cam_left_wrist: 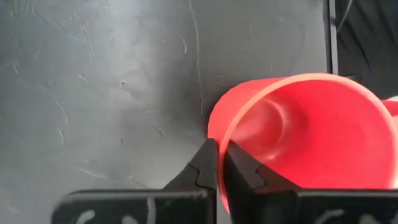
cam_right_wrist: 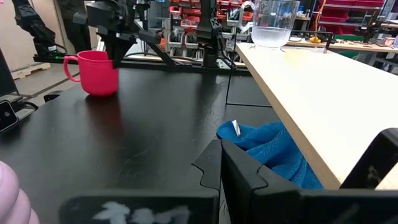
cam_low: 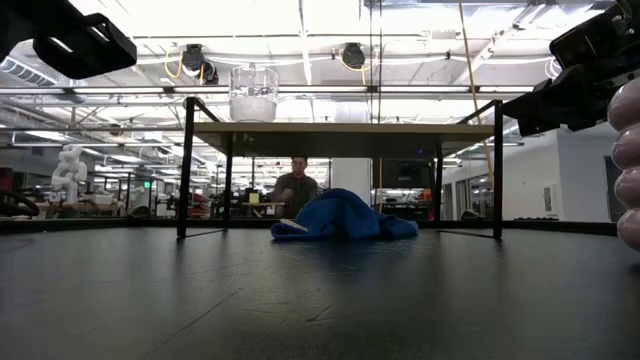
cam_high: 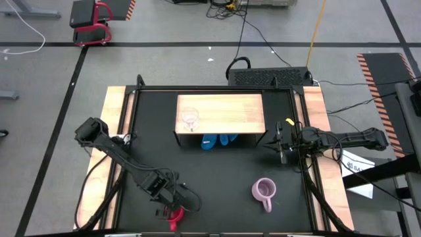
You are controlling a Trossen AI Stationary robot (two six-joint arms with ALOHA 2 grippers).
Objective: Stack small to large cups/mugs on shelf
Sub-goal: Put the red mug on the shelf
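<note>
**Red mug gripped at the surface's near edge, glass already on the shelf**

The red mug (cam_high: 174, 215) stands upright at the near left edge of the black surface (cam_high: 217, 174), its rim pinched by the left tool (cam_high: 172, 209) — in the left wrist view one finger (cam_left_wrist: 202, 168) sits outside the wall and the other inside the cup. The small clear glass (cam_high: 189, 119) stands on the left end of the shelf (cam_high: 230, 112), whose light wooden board rests on a black frame. The lilac mug (cam_high: 264, 191) stands alone on the near right part of the surface, handle toward the near edge, well apart from both arms. A crumpled blue cloth (cam_high: 217, 140) lies under the shelf's front edge. The right tool (cam_high: 281, 146) hangs just beside the shelf's right end — its fingers nearly closed and holding nothing. In the low view, a person (cam_low: 295, 190) sits in the room beyond the surface.
</note>
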